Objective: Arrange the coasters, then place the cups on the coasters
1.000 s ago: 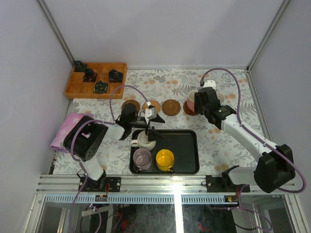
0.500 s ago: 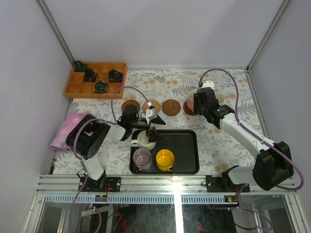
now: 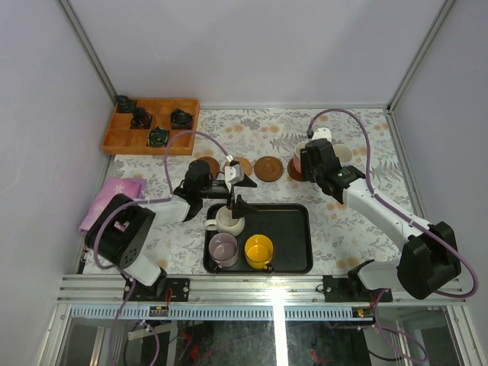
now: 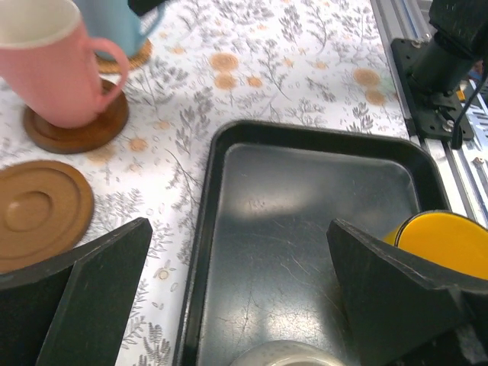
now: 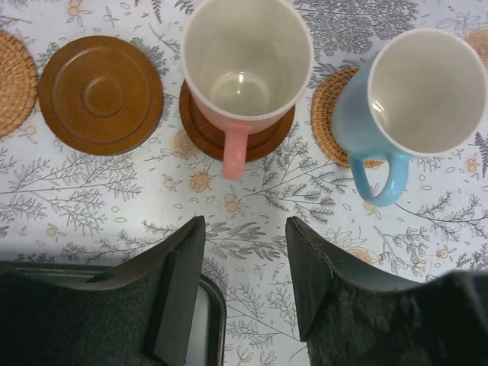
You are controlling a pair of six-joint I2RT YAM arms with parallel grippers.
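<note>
Three cups stand in the black tray (image 3: 293, 236): cream-white (image 3: 229, 220), lilac (image 3: 223, 248) and yellow (image 3: 258, 250). My left gripper (image 3: 242, 196) hangs wide open over the tray's far left part. In the left wrist view the left gripper (image 4: 240, 293) has the cream cup's rim (image 4: 293, 355) just below it, and the yellow cup (image 4: 450, 240) sits to the right. The pink cup (image 5: 244, 57) stands on a dark coaster (image 5: 202, 130). The blue cup (image 5: 419, 95) stands on a woven coaster (image 5: 326, 114). My right gripper (image 5: 244, 271) is open and empty just short of the pink handle. Three empty coasters are two brown coasters (image 5: 99, 93) and another woven coaster (image 5: 11, 80).
A wooden compartment box (image 3: 151, 126) holding black items sits at the far left. A pink cloth (image 3: 114, 197) lies at the table's left edge. The tray's corner (image 5: 216, 305) lies just under my right gripper's left finger. Metal rails run along the near edge.
The left arm's rear links have swung left while its gripper stays over the cream cup. The right gripper has shifted slightly near the pink cup.
</note>
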